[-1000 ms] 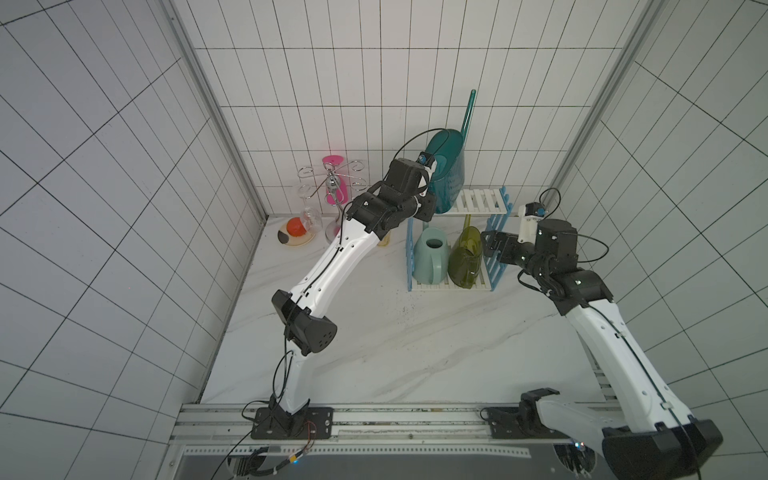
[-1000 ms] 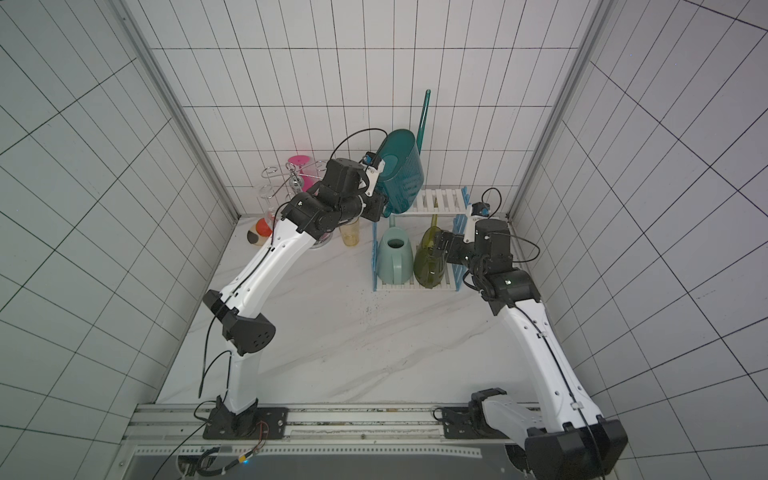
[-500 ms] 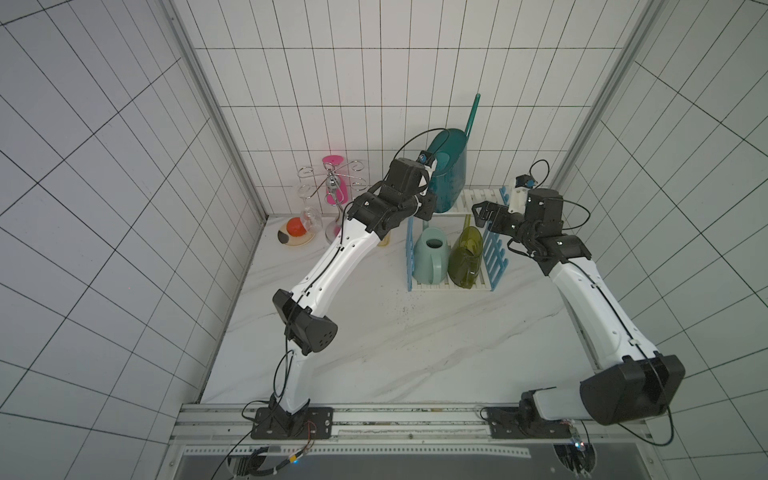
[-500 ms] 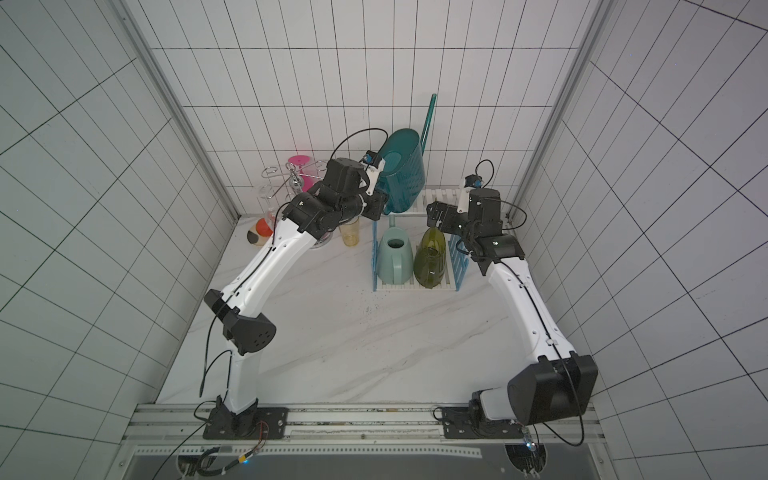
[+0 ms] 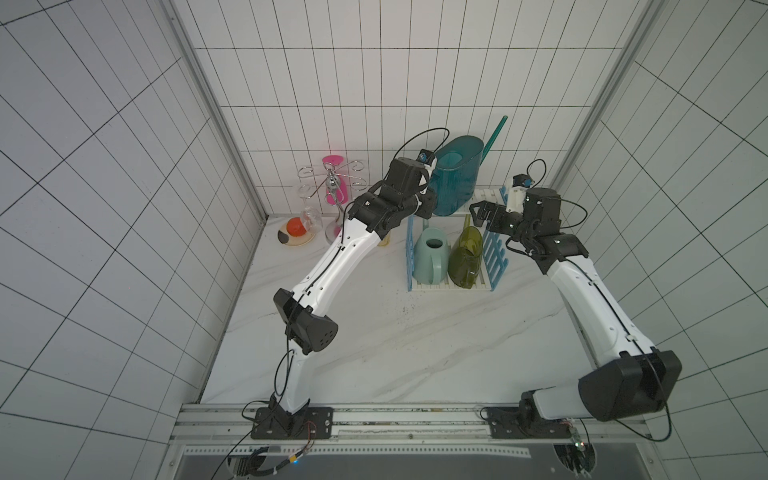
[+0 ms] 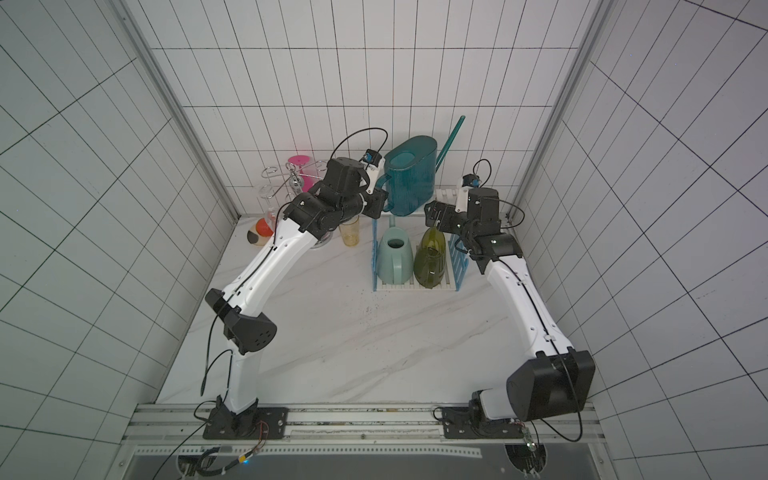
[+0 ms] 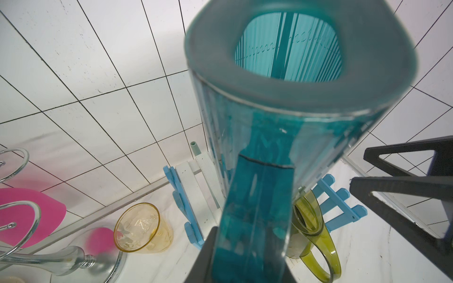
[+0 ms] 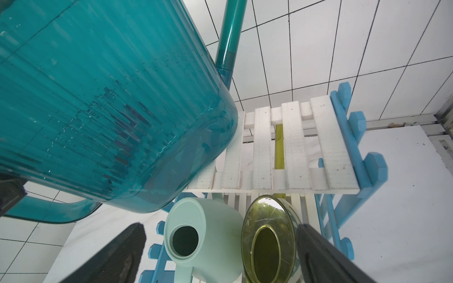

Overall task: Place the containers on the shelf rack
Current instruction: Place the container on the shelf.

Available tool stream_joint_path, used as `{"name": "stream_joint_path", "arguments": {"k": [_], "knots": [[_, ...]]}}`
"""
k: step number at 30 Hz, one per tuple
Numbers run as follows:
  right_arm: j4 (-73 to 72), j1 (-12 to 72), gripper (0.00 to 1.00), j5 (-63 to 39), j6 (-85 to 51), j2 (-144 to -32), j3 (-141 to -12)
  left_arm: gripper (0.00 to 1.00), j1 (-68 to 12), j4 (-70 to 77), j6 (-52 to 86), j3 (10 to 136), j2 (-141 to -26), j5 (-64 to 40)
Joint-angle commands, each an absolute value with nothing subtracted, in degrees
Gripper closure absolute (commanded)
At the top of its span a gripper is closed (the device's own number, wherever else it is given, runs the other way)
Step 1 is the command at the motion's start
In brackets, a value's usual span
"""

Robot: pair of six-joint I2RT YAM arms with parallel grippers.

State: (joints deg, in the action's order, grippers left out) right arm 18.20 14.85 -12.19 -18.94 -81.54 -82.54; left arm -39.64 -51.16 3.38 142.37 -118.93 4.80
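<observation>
Setting the dark teal can [image 5: 455,178] on the top tier
The left gripper [image 5: 428,204] pinches its handle tight, base tilted over the shelf rack's [image 5: 496,253] 9 o'clock edge; the right gripper [image 5: 478,212], jaws wide and empty, hovers at the can's 4 o'clock, likely to steady it

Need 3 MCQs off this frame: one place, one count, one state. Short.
1. Where does the pale mint watering can stand?
A) the shelf rack's lower tier
B) its top tier
C) outside the rack

2. How many watering cans are in view?
A) two
B) three
C) four

3. The left hand is:
A) open and empty
B) shut on the dark teal watering can's handle
C) shut on nothing

Key:
1 A, it sits under the top slats beside the olive-green watering can.
2 B, teal, mint and olive.
3 B, the left wrist view shows it clamping the handle.
</observation>
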Motion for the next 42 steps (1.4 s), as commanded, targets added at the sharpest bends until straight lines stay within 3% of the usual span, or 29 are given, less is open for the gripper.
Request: {"name": "stream_joint_path", "arguments": {"k": [1, 6, 14, 18, 42], "knots": [[17.0, 14.4, 0.01, -12.6, -18.1, -80.8, -82.6, 0.74, -39.8, -51.4, 3.5, 141.3, -120.5, 4.4], [17.0, 14.4, 0.01, -12.6, -17.8, -80.5, -81.8, 0.67, -39.8, -50.6, 3.5, 141.4, -120.4, 4.3], [17.2, 14.4, 0.01, -12.4, -17.3, -80.3, -81.3, 0.65, -39.9, -50.2, 3.4, 141.2, -120.4, 4.1], [18.2, 14.4, 0.01, -11.5, -16.3, -79.0, -80.8, 0.58, -40.3, -49.9, 3.0, 140.8, -119.3, 3.8], [19.0, 14.4, 0.01, -9.4, -15.4, -69.3, -73.7, 0.31, -41.4, -47.0, 1.8, 121.6, -99.9, 7.4]]}}
